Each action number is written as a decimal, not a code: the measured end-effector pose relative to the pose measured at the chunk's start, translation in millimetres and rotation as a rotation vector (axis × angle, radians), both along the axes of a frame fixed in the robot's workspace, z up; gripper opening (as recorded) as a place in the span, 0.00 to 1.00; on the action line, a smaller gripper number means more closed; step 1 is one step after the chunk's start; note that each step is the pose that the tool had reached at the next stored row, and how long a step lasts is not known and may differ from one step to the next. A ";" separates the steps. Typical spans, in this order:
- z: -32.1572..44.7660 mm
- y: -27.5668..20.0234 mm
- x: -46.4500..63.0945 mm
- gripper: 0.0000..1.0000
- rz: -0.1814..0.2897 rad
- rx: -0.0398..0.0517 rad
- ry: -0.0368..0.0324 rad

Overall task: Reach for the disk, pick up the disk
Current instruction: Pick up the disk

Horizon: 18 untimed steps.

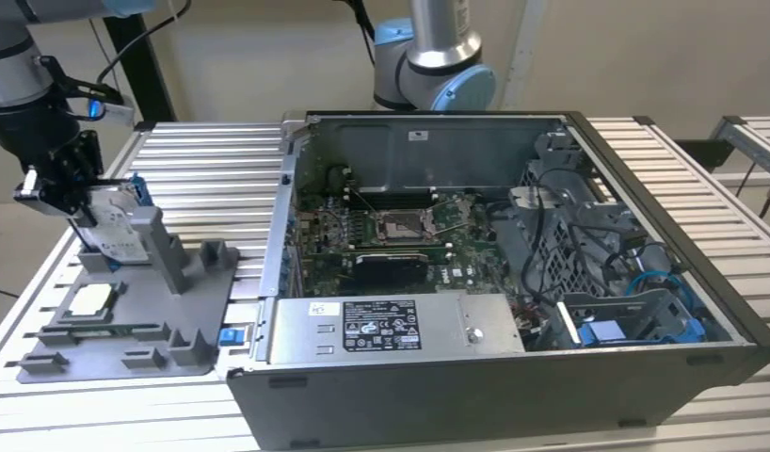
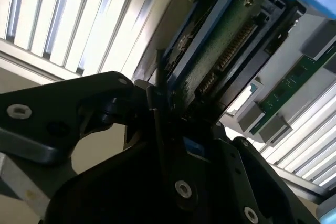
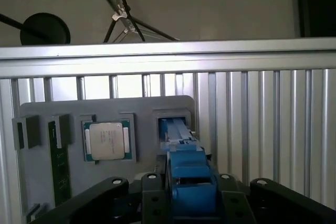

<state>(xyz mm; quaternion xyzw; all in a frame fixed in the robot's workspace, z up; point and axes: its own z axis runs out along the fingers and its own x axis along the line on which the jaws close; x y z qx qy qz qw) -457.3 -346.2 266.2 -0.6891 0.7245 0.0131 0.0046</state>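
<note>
The disk (image 1: 111, 224), a silver-grey drive with a white label in a blue carrier, stands on edge at the far end of the grey fixture plate (image 1: 171, 315), on the exterior view's left. My gripper (image 1: 84, 209) comes down on it from above and is shut on the disk. In the first wrist view the disk's blue carrier edge (image 3: 186, 163) runs from a fixture slot up between the black fingers of the gripper (image 3: 189, 184). The second wrist view shows the disk's green circuit-board side (image 2: 220, 45) clamped in the gripper (image 2: 176, 103).
A square silver chip (image 1: 90, 299) (image 3: 107, 141) and a green memory stick (image 3: 59, 166) lie in the fixture plate. An open computer case (image 1: 486, 377) stands right beside it on the slatted table (image 1: 209, 160). A second robot arm's base (image 1: 436, 66) rises behind the case.
</note>
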 end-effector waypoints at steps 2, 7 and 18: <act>0.0 0.0 0.0 0.00 0.000 0.0000 0.0000; 0.0 0.0 0.0 0.00 0.000 0.0000 0.0000; 0.0 0.1 0.0 0.00 0.017 -0.0170 0.0036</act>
